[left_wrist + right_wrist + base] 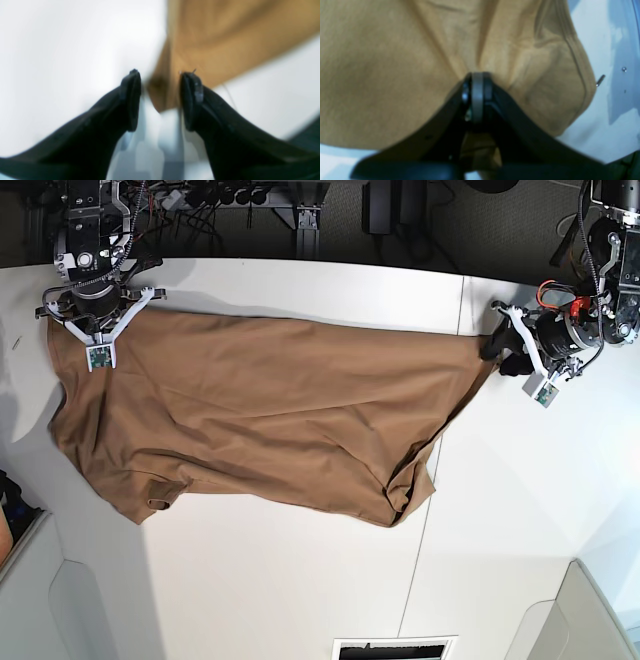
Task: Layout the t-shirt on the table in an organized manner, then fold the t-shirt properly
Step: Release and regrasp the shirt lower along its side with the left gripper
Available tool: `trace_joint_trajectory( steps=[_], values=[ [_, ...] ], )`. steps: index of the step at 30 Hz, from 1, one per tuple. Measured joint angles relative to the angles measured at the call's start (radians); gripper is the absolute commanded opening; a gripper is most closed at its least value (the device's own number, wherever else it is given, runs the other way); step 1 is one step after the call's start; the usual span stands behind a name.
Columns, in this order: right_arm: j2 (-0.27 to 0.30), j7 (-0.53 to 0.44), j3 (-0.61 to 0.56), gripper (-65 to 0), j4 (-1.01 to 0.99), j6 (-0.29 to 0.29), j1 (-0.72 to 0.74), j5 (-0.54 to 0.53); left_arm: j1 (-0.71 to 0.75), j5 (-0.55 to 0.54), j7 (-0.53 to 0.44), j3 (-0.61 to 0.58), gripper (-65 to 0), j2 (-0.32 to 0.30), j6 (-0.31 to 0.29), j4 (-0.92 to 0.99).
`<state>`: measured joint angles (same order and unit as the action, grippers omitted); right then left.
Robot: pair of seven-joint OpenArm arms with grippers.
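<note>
The table [300, 580] is taking up nearly the whole base view, a wide white top with a thin dark seam [432, 480] running down it on the base view's right.

The t-shirt [260, 415] is lying spread across the far half of the table, stretched long from one arm to the other. It is tan and plain, with loose wrinkles running through the middle and a bunched corner hanging toward the near side by the seam. Its far edge is sitting close to the table's back rim.

The right gripper [477, 75] is sitting at the shirt's corner on the base view's left. In the right wrist view its jaws are pressed together and pinching a fold of the cloth, which is puckering into creases that fan away from the tips.

The left gripper [160, 100] is sitting at the narrow pulled-out end of the shirt on the base view's right. Its jaws are standing spread apart, and a point of the tan cloth is lying in the gap between them, up against the right-hand finger as far as the blurred left wrist view shows.
</note>
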<state>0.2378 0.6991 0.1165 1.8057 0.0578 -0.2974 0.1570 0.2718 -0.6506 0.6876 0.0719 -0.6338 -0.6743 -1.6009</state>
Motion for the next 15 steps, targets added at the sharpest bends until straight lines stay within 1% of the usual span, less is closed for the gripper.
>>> trace_joint_trajectory(
  steps=[2,5,6,8,10,13,15],
  values=[
    [0.0,-0.023,0.001,-65.0,0.014,-0.002,0.001,-0.014,0.004,-0.042,0.005,0.036,-36.9,0.005,-0.001,-0.065],
    [0.0,-0.048,0.001,-65.0,0.071,-0.002,0.004,-0.032,-0.039,-0.09,-0.032,0.093,-36.9,0.005,-0.008,-0.163],
    [0.0,-0.05,0.001,-65.0,0.081,-0.002,0.01,-0.032,-0.061,-0.091,-0.043,0.101,-36.9,0.01,-0.007,-0.179],
    [0.0,-0.048,0.002,-65.0,0.084,-0.002,0.04,-0.031,-0.112,-0.087,-0.051,0.098,-36.9,0.038,0.005,-0.184],
    [0.0,-0.048,0.002,-65.0,0.084,-0.002,0.076,-0.032,-0.158,-0.082,-0.054,0.075,-38.3,0.07,0.021,-0.182],
    [0.0,-0.048,0.002,-65.0,0.084,-0.002,0.129,-0.031,-0.233,-0.05,-0.068,-0.003,-46.9,0.105,0.029,-0.177],
    [0.0,-0.049,0.002,-65.0,0.077,-0.002,0.164,-0.033,-0.282,0.018,-0.104,-0.085,-50.0,0.13,0.027,-0.147]
  ],
)
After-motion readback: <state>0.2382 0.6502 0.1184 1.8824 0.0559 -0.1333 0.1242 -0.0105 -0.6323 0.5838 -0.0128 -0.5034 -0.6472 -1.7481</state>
